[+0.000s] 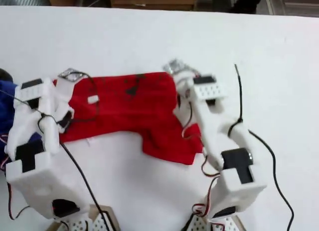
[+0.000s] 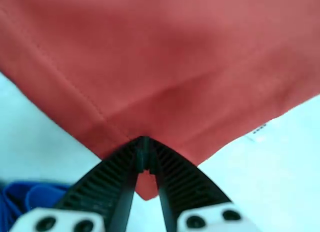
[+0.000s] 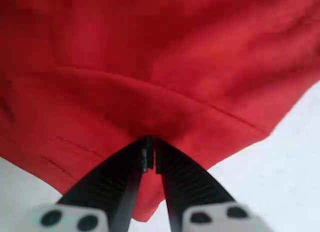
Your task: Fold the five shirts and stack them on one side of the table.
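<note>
Red shirt (image 1: 129, 106) clamped: left gripper (image 2: 143, 153), right gripper (image 3: 148, 151); white label (image 2: 258, 128) illegible.

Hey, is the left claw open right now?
No, the left claw is shut, its tips pinching an edge of the red shirt.

The high camera looks down over the whole table (image 1: 149, 36), while both wrist cameras sit close above the same red shirt (image 1: 129, 106).

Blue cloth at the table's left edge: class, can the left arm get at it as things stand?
Probably not yet: the left gripper is shut on the red shirt, though the blue cloth lies close beside that arm.
</note>
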